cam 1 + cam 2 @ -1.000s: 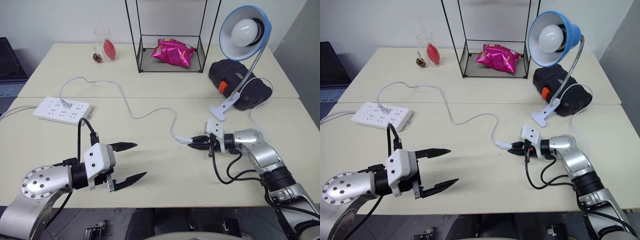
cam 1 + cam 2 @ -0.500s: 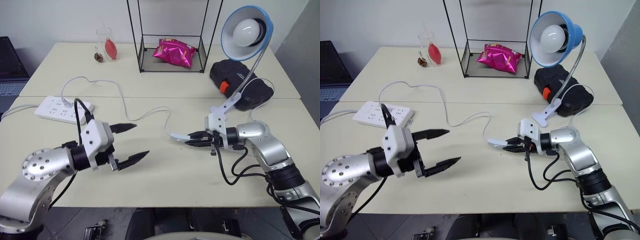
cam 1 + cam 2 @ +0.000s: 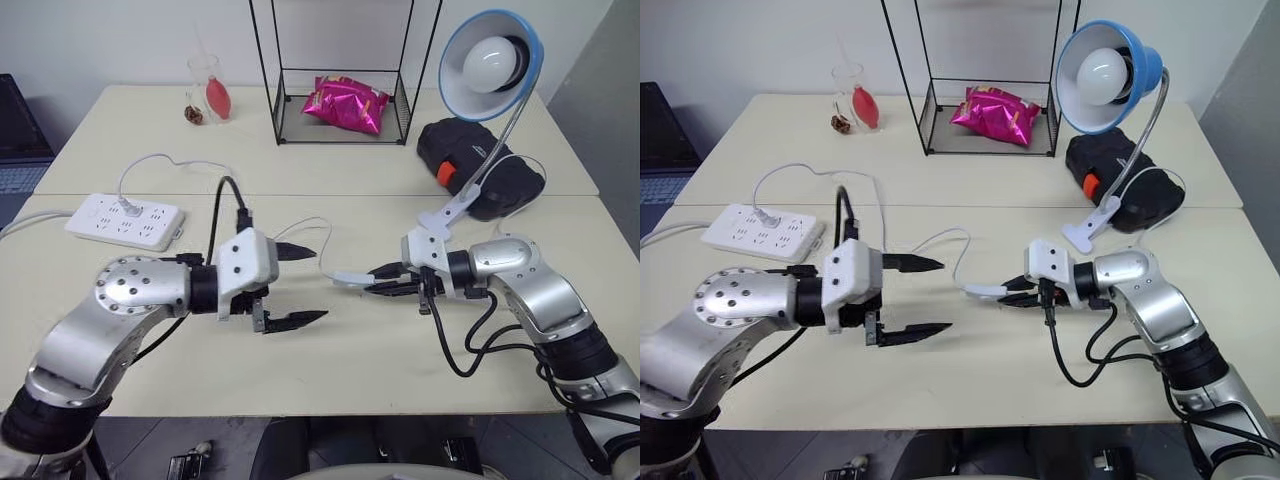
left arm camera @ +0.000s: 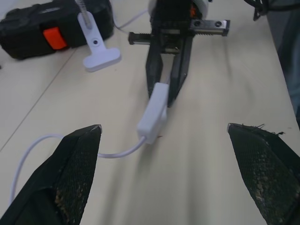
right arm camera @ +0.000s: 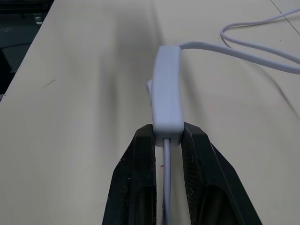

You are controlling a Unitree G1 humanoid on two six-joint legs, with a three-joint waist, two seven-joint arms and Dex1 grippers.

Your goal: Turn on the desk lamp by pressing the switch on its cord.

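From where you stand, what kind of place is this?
Probably an indoor lab or office work area set up for testing. Two pale tables stand pushed together, carrying a power strip, a clip-on desk lamp and a black wire rack holding a pink snack bag.

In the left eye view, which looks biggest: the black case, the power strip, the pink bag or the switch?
1. Black case
2. Power strip
3. Pink bag, though it sits farther back, so that ranking is unsure
4. Switch, clearly smallest

Switch (image 3: 352,277): small white box, lying raised off table, rear end pinched. Cord (image 3: 200,168): thin, white, curving loosely over table. Desk lamp (image 3: 490,65): blue-rimmed shade, bulb showing unlit, standing on clip base.
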